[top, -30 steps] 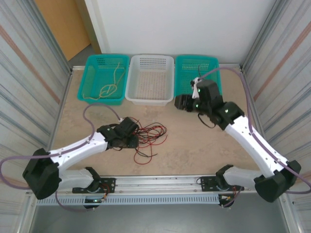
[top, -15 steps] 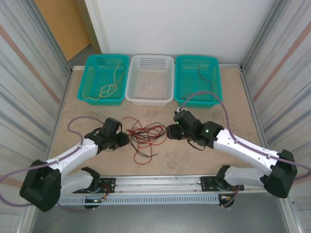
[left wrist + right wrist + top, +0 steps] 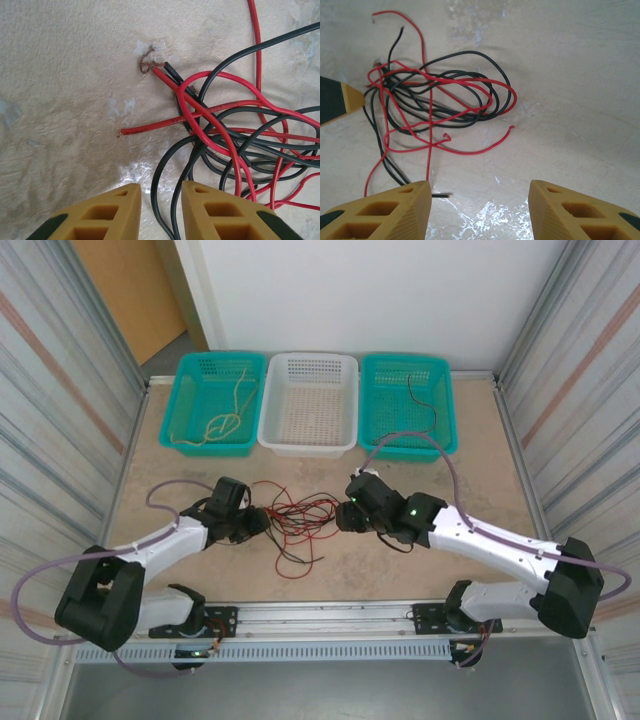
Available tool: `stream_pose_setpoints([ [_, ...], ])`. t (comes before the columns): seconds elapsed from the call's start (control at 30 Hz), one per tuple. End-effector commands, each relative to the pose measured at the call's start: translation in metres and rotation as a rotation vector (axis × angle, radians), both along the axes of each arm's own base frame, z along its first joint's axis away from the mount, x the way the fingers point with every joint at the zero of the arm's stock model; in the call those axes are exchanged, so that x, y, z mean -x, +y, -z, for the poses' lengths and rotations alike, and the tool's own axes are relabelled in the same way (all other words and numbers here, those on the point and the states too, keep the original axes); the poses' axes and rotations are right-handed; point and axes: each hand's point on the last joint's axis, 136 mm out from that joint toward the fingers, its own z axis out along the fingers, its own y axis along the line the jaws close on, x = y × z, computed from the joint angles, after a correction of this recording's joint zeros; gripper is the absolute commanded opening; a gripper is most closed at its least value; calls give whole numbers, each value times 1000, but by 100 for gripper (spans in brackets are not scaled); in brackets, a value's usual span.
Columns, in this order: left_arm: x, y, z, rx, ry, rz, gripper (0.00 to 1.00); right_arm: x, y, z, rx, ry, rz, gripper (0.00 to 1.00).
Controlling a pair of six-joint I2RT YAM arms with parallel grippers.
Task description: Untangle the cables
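The tangled cables [image 3: 300,518] are lying on the table [image 3: 300,465] between both hands; the left hand [image 3: 260,524], narrowly parted astride a black strand, is sitting nearest, the right hand [image 3: 343,517] half open.

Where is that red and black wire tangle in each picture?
Top external: the tangle lies mid-table, between the left pincer and the right pincer.
Left wrist: the tangle, right half, above the fingers.
Right wrist: the tangle sits upper left, the left pincer at its left edge.
Shared landmark: the left pincer, beside the tangle in all three.
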Motion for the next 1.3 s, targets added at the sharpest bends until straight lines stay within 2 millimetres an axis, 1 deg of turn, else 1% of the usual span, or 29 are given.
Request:
stream_pose_setpoints([
  [0.0,2,3,8,-7,14,-8,29,-5,7,-14,-26,-27,21,53],
  [0.2,-2,2,14,-10,15,-8,26,-4,7,-19,-25,-30,20,53],
  [0.27,-3,1,15,-8,14,-8,22,-5,7,-21,-27,-35,19,53],
  [0.33,-5,1,13,-7,9,-9,14,-5,7,-25,-34,-38,20,53],
  [0.4,-5,-1,5,7,-1,-1,7,-5,7,-28,-39,-43,20,53],
  [0.47,-5,-5,-12,15,-33,24,4,-4,7,-31,-45,-46,17,53],
  [0.5,-5,-7,-25,3,-63,47,4,-3,8,-34,-52,-50,7,53],
  [0.57,-4,-14,-58,-49,-149,111,4,-2,12,-39,-70,-60,-13,53],
  [0.63,0,-23,-98,-107,-266,198,1,0,17,-46,-92,-77,-40,53],
  [0.73,8,-45,-160,-99,-429,309,0,1,22,-53,-106,-94,-59,55],
  [0.77,12,-53,-176,-93,-474,345,0,1,23,-56,-112,-98,-60,56],
  [0.83,21,-72,-217,-74,-573,426,0,2,25,-63,-125,-111,-71,59],
  [0.87,24,-80,-231,-68,-606,457,0,2,27,-67,-132,-120,-76,60],
  [0.9,28,-89,-251,-54,-650,493,0,2,27,-71,-137,-132,-79,62],
  [1.0,37,-112,-301,-45,-764,580,0,0,22,-84,-133,-165,-66,66],
  [1.07,39,-119,-331,-81,-839,607,0,-2,16,-94,-122,-194,-55,68],
  [1.13,37,-121,-367,-103,-913,608,0,-5,11,-106,-122,-220,-43,71],
  [1.2,36,-122,-397,-95,-972,604,0,-6,9,-114,-145,-232,-48,74],
  [1.27,36,-123,-417,-87,-1024,605,0,-8,10,-118,-173,-231,-52,77],
])
